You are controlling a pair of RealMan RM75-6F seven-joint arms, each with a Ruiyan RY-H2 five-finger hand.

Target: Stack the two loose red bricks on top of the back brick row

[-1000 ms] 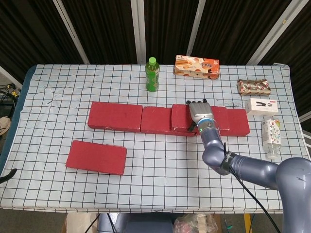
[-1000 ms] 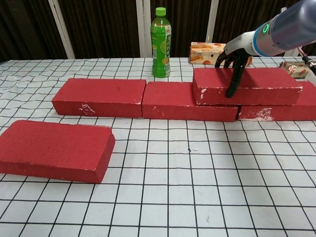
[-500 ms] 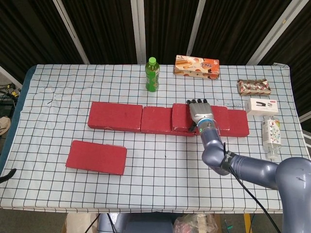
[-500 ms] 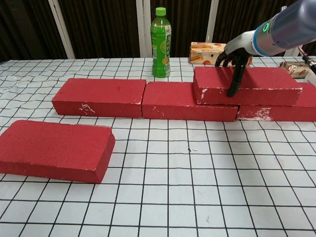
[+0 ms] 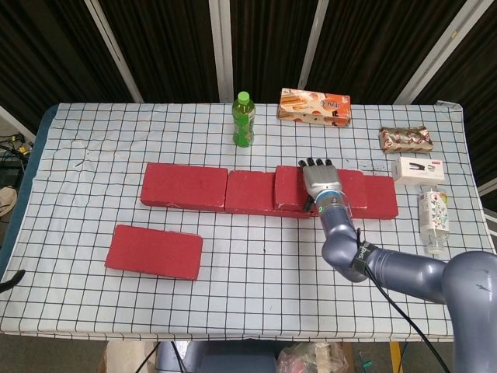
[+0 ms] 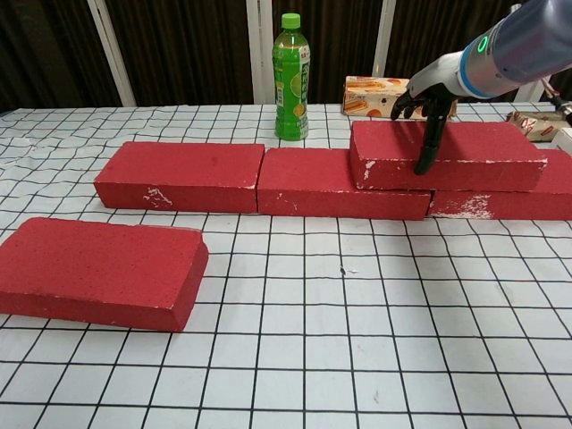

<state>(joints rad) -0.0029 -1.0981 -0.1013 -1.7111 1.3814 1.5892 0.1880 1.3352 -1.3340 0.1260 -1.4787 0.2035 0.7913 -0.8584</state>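
The tabletop [image 5: 93, 132] is covered with a white cloth that has a black grid of squares, and the cloth is a little wrinkled near the far left corner. Behind it hangs a dark curtain [image 5: 167, 47] with many vertical folds. In front of the curtain stand pale metal bars [image 5: 220, 43], some straight and some leaning. On the left side, black cables [image 5: 11, 144] lie on the floor. The light is even and soft.

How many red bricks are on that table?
5. Three lie in the back row: left, middle, right. One sits stacked on them, under the right hand. One lies loose in front.
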